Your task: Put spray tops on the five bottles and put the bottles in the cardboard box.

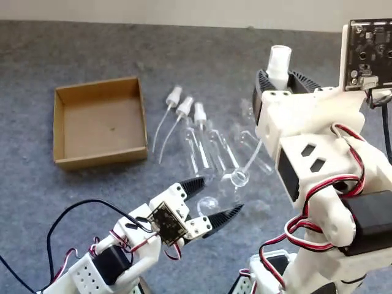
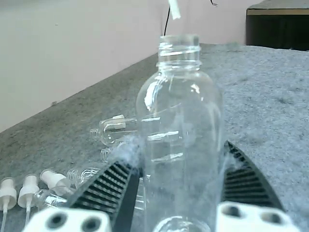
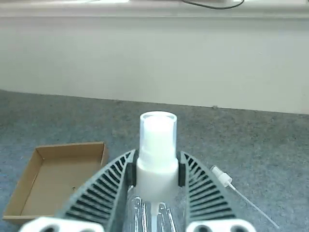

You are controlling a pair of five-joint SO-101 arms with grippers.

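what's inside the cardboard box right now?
The cardboard box holds nothing: the high view shows bare brown floor with one small dark speck. Its front wall may hide a thin strip. In the right wrist view, the right gripper covers one corner.

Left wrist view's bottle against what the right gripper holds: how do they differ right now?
The uncapped bottle has a bare, open threaded neck; the other thing is a loose white spray top. The left gripper clasps the uncapped bottle around its body; the right gripper clasps the spray top at its collar. The bottle is clear and upright.
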